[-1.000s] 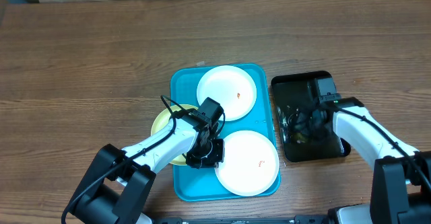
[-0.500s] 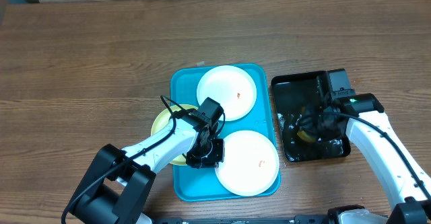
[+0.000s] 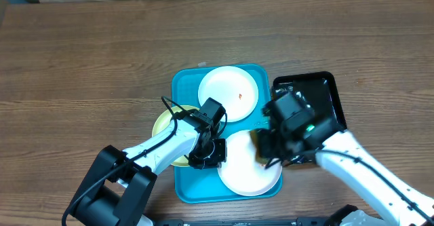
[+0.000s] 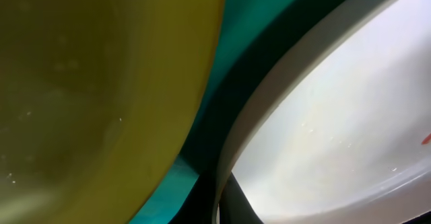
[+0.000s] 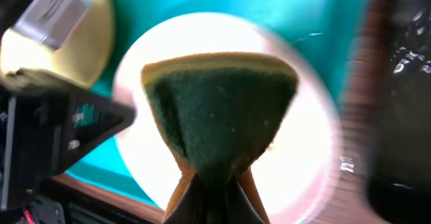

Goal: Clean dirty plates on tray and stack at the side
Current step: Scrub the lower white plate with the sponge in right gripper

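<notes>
The right gripper (image 5: pixel 212 183) — arm stretched over the tray (image 3: pixel 184 185) — pinches a sponge (image 5: pixel 219 109) above the near plate (image 3: pixel 244 177). The left gripper (image 3: pixel 207 155) sits closed at its rim.

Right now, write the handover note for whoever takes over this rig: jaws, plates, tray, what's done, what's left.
Left gripper: jaws shut, low on the blue tray between the yellow plate and the near white plate. I cannot tell if it grips anything.
Right gripper: jaws shut on the sponge, over the near white plate.
Plates: both white ones lie on the tray. The yellow one overhangs its left edge. The far white plate shows a stain.
Black tray: right of the blue one.
Done: sponge picked up.
Left: wipe the plates, then stack all three at the side.
</notes>
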You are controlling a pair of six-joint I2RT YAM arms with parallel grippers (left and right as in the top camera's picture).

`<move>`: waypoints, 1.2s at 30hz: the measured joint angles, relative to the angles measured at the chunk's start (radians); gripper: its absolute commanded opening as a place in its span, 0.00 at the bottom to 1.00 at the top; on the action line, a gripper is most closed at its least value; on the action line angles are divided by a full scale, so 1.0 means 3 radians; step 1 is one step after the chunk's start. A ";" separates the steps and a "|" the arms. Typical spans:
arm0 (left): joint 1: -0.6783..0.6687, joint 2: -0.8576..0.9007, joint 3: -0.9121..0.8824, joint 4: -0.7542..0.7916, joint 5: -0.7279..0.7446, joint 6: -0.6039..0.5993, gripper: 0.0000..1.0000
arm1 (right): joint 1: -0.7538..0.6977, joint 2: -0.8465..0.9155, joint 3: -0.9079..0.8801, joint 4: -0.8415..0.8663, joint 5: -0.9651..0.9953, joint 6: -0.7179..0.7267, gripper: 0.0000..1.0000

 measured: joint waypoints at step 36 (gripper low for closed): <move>-0.0006 0.0000 0.0000 0.0023 0.0037 -0.0221 0.04 | 0.0231 0.0481 -0.0360 0.0005 0.1315 0.1577 0.04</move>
